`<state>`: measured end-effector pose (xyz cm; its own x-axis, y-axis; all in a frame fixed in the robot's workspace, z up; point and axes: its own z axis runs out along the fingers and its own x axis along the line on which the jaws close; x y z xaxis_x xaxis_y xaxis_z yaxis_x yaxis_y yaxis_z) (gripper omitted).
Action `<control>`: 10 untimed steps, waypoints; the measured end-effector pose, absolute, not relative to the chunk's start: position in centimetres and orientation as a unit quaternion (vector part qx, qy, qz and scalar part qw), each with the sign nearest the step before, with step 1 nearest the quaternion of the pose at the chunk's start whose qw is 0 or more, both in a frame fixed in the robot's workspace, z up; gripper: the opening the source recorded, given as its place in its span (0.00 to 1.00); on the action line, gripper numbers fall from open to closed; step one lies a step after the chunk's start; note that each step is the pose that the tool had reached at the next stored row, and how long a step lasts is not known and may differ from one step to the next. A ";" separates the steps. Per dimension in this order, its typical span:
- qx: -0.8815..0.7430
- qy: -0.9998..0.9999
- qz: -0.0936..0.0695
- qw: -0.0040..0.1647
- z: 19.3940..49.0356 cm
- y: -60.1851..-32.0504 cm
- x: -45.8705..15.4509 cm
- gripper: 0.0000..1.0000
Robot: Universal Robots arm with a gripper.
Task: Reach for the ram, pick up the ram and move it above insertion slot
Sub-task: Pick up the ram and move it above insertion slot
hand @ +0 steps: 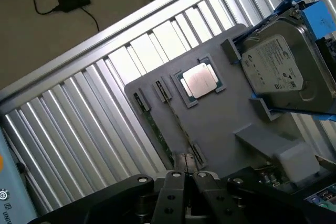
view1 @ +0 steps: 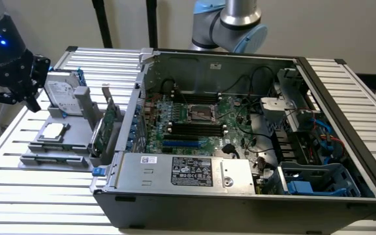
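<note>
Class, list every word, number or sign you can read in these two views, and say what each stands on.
None can be read.
Hard drive label: print too blurred.
Power supply label: dark sticker, print too small.
White sticker beside it: blurred.

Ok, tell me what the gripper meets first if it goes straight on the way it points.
Probably the ram, on edge in the grey holder: its near end lies just ahead of the shut gripper in the wrist view. Depth is unclear; it might meet the holder first.
</note>
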<state>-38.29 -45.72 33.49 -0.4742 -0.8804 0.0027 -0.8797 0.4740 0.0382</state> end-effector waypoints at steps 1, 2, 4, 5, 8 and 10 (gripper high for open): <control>0.520 -0.854 -0.016 0.011 33.4 -45.7 -38.3 0.11; 0.528 -0.849 -0.016 0.011 33.4 -45.7 -38.3 0.11; 0.543 -0.839 -0.015 0.012 33.2 -45.7 -38.3 0.11; 0.551 -0.835 -0.015 0.012 33.2 -45.7 -38.3 0.11; 0.574 -0.819 -0.015 0.012 33.0 -45.7 -38.3 0.11; 0.588 -0.808 -0.015 0.012 32.9 -45.7 -38.3 0.11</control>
